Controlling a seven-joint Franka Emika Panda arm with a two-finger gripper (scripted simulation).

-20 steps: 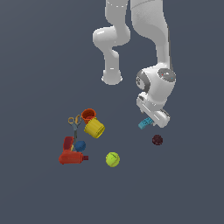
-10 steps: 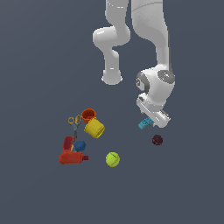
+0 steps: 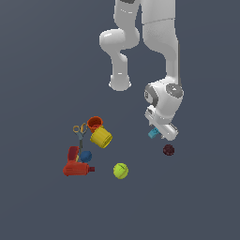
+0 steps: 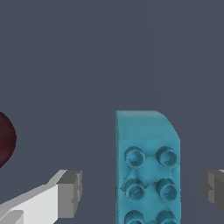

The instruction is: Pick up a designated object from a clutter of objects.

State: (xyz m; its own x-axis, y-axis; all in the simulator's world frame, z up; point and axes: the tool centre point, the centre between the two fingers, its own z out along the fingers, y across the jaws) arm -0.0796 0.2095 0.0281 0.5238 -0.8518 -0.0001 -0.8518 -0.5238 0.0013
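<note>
The cyan studded block [image 4: 146, 170] lies on the dark floor between my fingers, studs facing the wrist camera. My gripper [image 4: 142, 192] is open: one fingertip [image 4: 70, 192] and the other [image 4: 214, 190] each stand apart from the block's sides with a gap. In the exterior view the gripper [image 3: 160, 133] is low over the cyan block [image 3: 153, 133], which peeks out on the exterior view's left of the hand. The rest of the clutter lies off to the exterior view's left.
A dark maroon ball [image 3: 168, 150] lies close beside the hand and also shows in the wrist view [image 4: 5, 140]. Further away are the yellow cup [image 3: 101, 137], orange cup [image 3: 94, 123], scissors [image 3: 78, 132], red drill [image 3: 75, 166], blue ball [image 3: 85, 156] and green ball [image 3: 120, 170].
</note>
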